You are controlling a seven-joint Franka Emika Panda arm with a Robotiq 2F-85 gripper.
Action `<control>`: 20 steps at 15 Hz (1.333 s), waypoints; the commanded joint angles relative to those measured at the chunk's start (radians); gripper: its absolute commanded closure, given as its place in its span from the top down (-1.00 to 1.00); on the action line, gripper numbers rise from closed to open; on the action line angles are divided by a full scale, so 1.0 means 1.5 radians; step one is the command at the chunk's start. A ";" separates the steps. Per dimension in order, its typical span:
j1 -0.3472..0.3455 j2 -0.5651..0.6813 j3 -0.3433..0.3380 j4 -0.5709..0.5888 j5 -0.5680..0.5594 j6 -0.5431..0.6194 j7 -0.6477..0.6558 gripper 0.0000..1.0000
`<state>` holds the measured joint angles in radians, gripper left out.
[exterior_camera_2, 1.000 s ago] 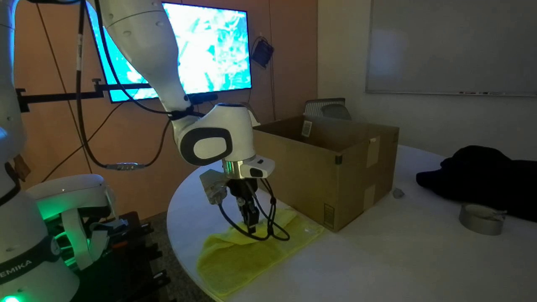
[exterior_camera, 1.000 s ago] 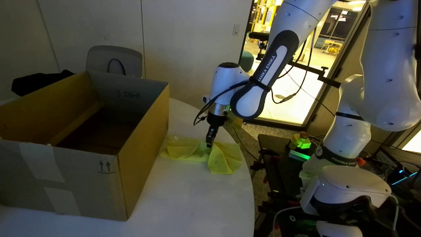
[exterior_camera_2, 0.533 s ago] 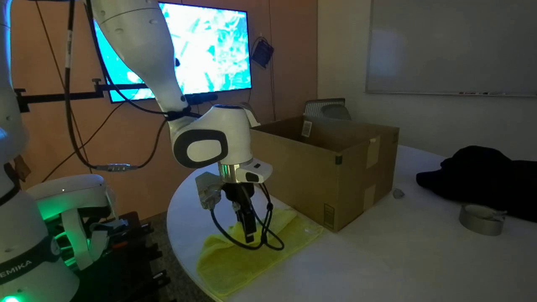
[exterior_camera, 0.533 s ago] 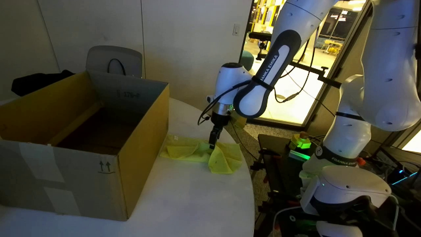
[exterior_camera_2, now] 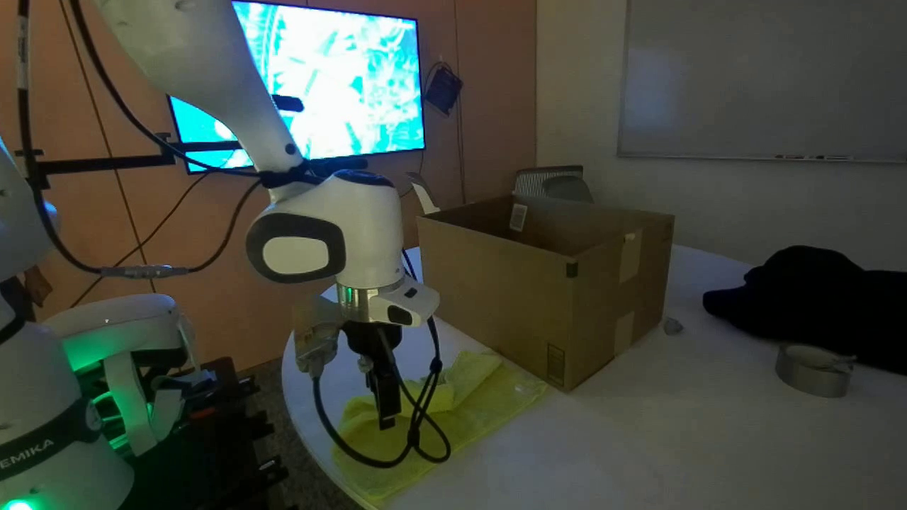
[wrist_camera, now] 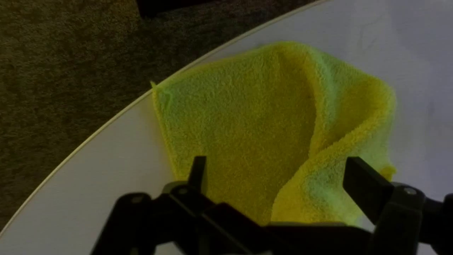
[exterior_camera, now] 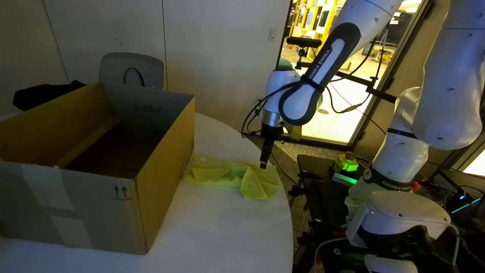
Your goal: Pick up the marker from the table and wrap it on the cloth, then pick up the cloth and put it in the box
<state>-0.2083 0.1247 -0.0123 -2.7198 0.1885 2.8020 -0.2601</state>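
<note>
The cloth (wrist_camera: 240, 120) looks fuzzy, the box (exterior_camera_2: 496, 283) matt cardboard, the table (exterior_camera: 227, 231) smooth, the fingers (wrist_camera: 368, 189) matt.

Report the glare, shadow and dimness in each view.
In an exterior view, the screen glares white and cyan; in an exterior view, the far room is overexposed, while the inside of the box lies in shadow; in the wrist view, light is dim, but the cloth shows its nap; the tool looks nearly black.
</note>
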 commanded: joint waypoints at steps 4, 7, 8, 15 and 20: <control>0.000 -0.001 -0.002 -0.021 0.037 -0.025 -0.191 1.00; -0.003 0.030 0.003 -0.022 0.023 0.001 -0.238 1.00; -0.003 0.042 0.003 -0.022 0.016 0.010 -0.243 1.00; 0.028 0.123 -0.023 -0.021 -0.127 0.102 -0.145 1.00; 0.085 0.166 -0.077 -0.021 -0.209 0.154 -0.023 1.00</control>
<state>-0.1454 0.3356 -0.0697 -2.7521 -0.0647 2.9748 -0.3943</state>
